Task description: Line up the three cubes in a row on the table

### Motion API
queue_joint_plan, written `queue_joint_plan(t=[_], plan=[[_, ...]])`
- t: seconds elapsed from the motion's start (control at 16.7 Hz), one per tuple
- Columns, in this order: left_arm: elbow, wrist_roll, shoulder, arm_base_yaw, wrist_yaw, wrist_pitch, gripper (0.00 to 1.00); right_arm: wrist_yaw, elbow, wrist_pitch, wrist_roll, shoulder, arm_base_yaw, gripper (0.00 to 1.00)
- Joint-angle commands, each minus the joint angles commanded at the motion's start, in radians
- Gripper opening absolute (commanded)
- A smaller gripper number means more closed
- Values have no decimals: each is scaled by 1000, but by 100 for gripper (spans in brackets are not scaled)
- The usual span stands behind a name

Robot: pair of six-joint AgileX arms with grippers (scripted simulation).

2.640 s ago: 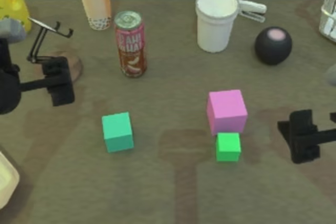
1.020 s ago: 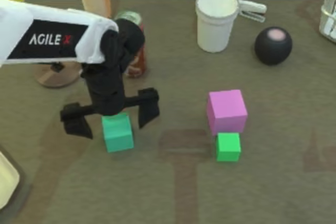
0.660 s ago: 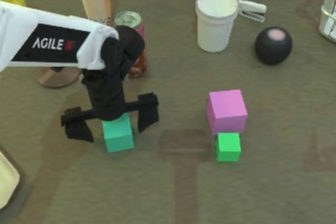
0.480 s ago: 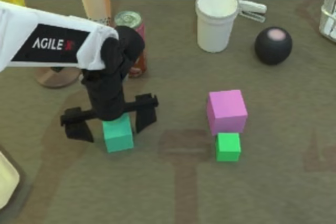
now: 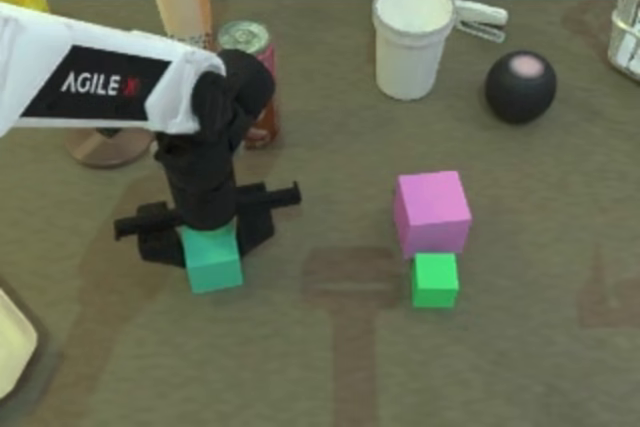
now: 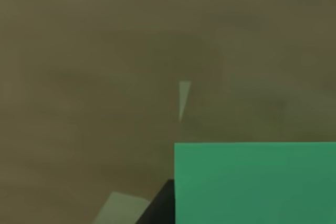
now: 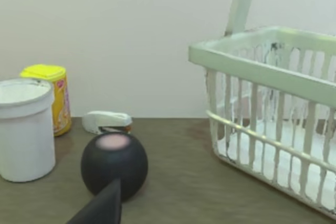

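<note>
Left jaws [image 5: 207, 224] clamped on the teal cube [image 5: 212, 258] toward the tabletop's [image 5: 330, 347] left edge; likely light, stiff, matte, best gripped across flat opposite faces.

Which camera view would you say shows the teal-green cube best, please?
The top view: the teal-green cube sits whole between the left gripper fingers. The left wrist view shows one flat face only; the right wrist view shows none.

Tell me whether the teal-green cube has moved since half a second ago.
Yes. The teal-green cube, clamped by the left gripper, shifted slightly toward the table's left, away from the pink cube.
</note>
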Motion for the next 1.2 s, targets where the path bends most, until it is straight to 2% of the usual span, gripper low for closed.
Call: queue_joint_plan(t=[0.12,0.18,0.78,1.2], plan=[[0,0,0,0,0,0,2,0,0,0,0,0,0,100],[0,0,0,0,0,0,0,0,0,0,0,0,0,100],[16,10,-34,3,-11,-36,0,0,0,0,0,0,0,100],[131,6,-133,21,-12,-254,0,0,0,0,0,0,0,100]])
